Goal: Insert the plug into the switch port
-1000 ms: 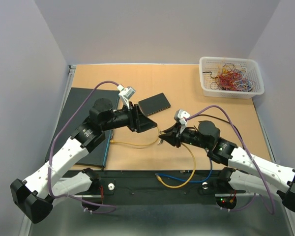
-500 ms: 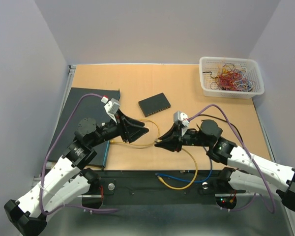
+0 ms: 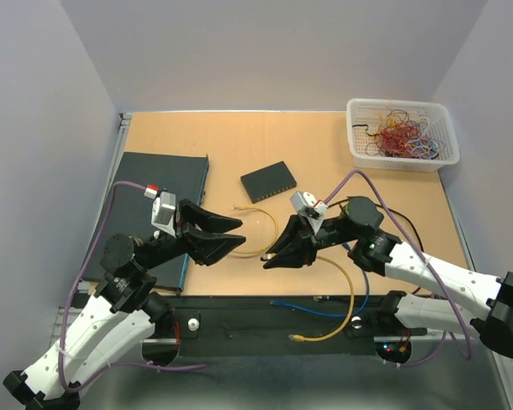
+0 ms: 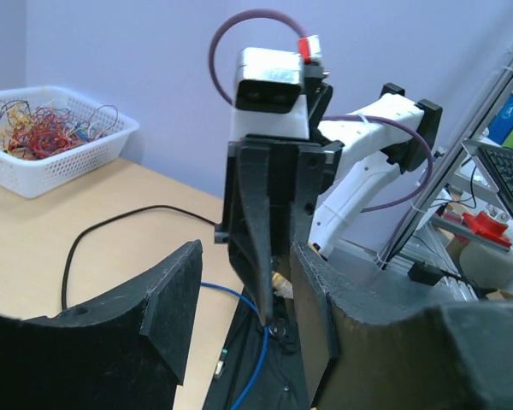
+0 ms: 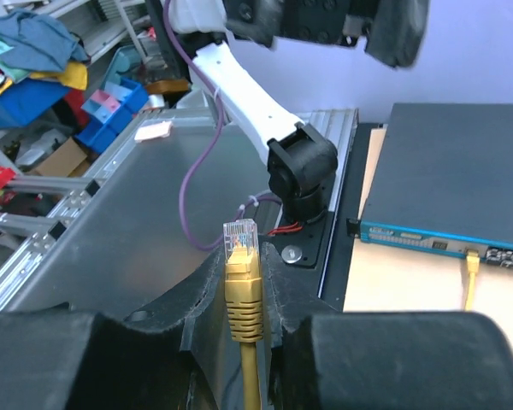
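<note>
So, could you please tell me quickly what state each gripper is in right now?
Left gripper: open, holding nothing.
Right gripper: shut on the yellow plug.

No words, brands, numbers or signs can be read in any view. In the right wrist view, right of centre, the large dark box (image 5: 462,171) has pale marks on its blue front strip (image 5: 410,240), too small to read.

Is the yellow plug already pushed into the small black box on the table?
No, the yellow plug is pinched in the right end effector, its tip bare, apart from the small black box.
</note>
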### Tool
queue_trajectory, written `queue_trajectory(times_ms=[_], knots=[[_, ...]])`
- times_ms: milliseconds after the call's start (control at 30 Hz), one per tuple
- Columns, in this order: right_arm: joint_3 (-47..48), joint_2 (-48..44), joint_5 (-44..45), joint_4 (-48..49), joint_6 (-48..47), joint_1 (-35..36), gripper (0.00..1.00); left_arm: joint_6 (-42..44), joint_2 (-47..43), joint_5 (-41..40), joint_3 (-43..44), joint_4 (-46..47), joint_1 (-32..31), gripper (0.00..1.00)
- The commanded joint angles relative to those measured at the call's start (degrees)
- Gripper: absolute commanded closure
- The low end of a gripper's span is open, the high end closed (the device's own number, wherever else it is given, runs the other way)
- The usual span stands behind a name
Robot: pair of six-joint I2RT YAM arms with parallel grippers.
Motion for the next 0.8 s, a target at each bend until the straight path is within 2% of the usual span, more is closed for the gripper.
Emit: queue_trajectory(times_ms=[0,133,300,467,767], knots=[[3.14,2.21,-3.10,5.68,2.28,0.06,1.00,-0.08,0.06,1.91,-0.45,3.84,-0.45,0.44],[4.20,3.18,-3.28,6.38,2.46,0.06,1.00,0.18,-0.03,1.30,-0.45,3.49,-2.38,0.44],[5.69,2.83,-1.62,6.38,2.72,0.06,1.00,1.32,1.20,-3.96,-0.02,0.26,-5.10,0.44],[5.96,2.65,2.35,6.29,3.07,0.06,1.00,4.75,2.17,-20.54,2.01,-7.49,-12.82,0.43],[6.49,4.41,1.21,6.47,4.21,0.06,1.00,8.18,2.17,-36.91,2.45,-8.99,-22.59,0.42]])
